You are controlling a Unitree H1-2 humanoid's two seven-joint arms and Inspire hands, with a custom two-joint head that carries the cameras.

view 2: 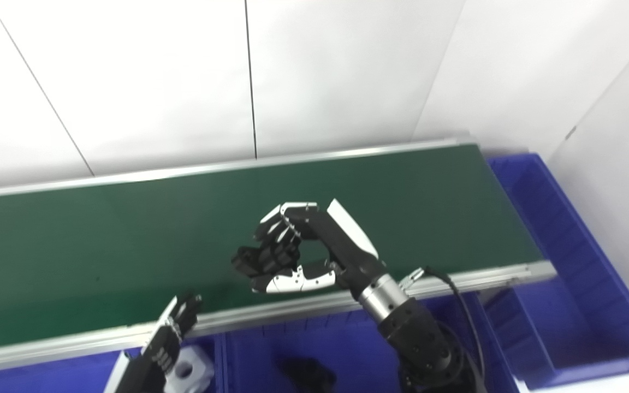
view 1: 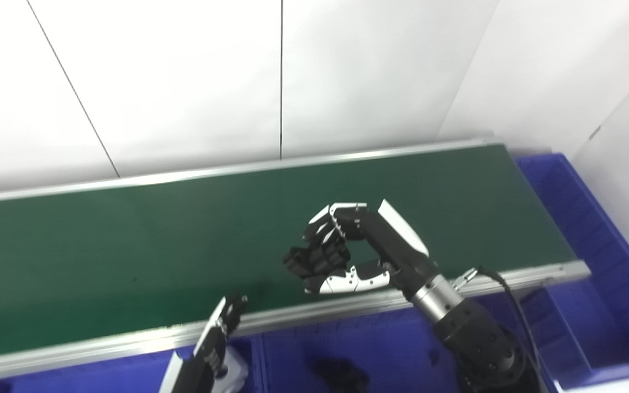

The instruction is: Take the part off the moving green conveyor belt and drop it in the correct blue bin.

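Green conveyor belt carries no visible part, and the right hand, fingers curled round a black part, should carry it to the correct blue bin, while the left hand, grasp unclear, rests near a white part in the near blue bin.

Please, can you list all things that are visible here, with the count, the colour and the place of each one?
conveyor belt: one, dark green with silver rails, runs across the middle; no part visible on it.
bins: at least three, blue; two along the near rail, one at the belt's right end.
white part: one, with a round hole, in the near left bin beside the left hand.
dark object: one, black, in the near middle bin; kind unclear.
wall panels: white, behind the belt.
cable: one, black, by the right wrist.
left hand: one, black and white, at the near rail.
right hand: one, black and white, over the belt, fingers curled, holding a black part.
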